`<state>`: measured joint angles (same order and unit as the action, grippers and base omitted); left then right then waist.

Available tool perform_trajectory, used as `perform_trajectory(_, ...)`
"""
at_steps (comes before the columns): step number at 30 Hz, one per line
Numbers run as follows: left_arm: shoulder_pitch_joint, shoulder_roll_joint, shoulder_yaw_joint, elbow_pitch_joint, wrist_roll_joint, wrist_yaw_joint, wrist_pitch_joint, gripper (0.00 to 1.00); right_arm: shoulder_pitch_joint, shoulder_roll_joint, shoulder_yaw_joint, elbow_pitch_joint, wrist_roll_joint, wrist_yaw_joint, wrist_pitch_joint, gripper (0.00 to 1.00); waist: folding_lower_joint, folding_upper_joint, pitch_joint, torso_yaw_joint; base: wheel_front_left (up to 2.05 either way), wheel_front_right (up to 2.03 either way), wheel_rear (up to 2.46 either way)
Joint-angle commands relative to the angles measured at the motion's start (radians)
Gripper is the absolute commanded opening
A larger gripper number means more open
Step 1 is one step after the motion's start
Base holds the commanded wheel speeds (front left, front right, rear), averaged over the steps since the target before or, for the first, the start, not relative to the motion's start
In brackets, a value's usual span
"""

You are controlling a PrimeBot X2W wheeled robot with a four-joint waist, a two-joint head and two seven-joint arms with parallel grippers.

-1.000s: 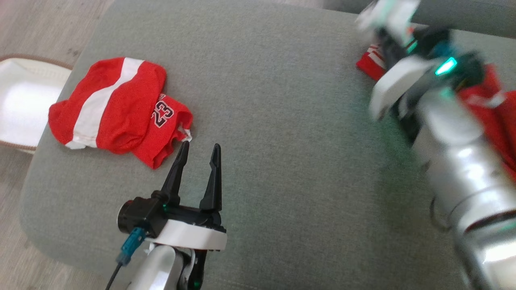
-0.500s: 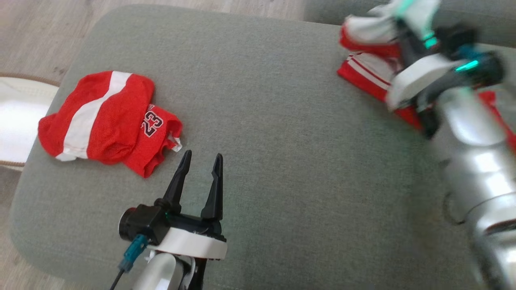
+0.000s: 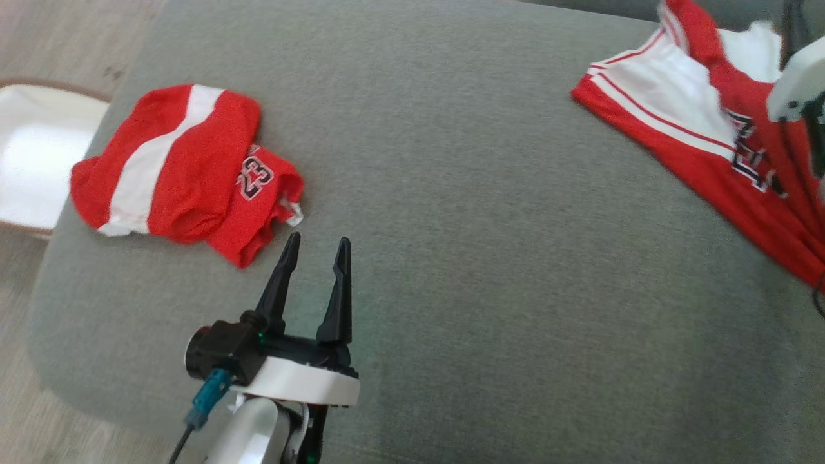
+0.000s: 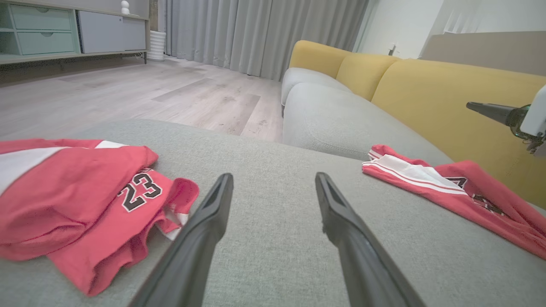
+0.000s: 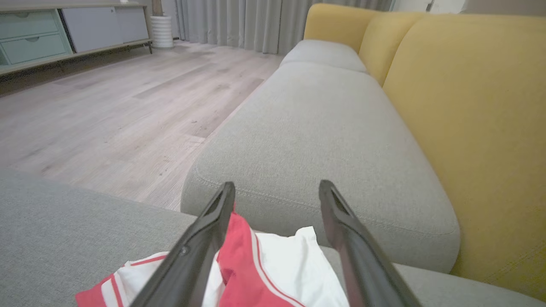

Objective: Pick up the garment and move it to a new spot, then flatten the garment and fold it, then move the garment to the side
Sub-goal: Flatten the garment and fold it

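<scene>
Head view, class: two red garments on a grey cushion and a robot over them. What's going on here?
A two-armed robot is handling clothes on a grey sofa cushion. Its right gripper hangs over the red-and-white jersey at the cushion's right side, jaws open and gripping nothing. The jersey lies loosely spread, not yet folded. The left gripper hovers with jaws open close beside a bunched red garment marked 23 on the left.

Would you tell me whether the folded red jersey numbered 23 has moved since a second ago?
No. The folded jersey keeps its place by the left edge of the grey cushion; the shift is the camera's.
</scene>
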<state>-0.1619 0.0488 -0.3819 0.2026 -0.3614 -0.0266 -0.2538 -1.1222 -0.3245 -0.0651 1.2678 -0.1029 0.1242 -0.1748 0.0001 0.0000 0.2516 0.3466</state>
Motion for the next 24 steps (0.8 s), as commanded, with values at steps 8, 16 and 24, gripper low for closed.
perform_trajectory(8,-0.041,0.001,0.099,-0.05,0.023,-0.004,-0.008,1.0,0.028,0.139,0.019,-0.087,-0.002,0.007,-0.083,1.0,-0.0001,0.0,-0.055,-0.173,0.0,0.0,0.0)
perform_trajectory(16,-0.035,0.001,0.158,-0.067,0.048,-0.015,-0.008,1.0,0.241,0.198,0.119,-0.392,0.171,0.007,-0.087,1.0,-0.0001,0.0,-0.1,-0.281,0.0,0.0,0.0)
perform_trajectory(24,-0.009,0.001,0.174,-0.067,0.056,-0.024,-0.008,1.0,0.631,0.222,0.162,-0.769,0.297,0.007,-0.087,1.0,-0.0001,0.0,-0.137,-0.33,0.0,0.0,0.0)
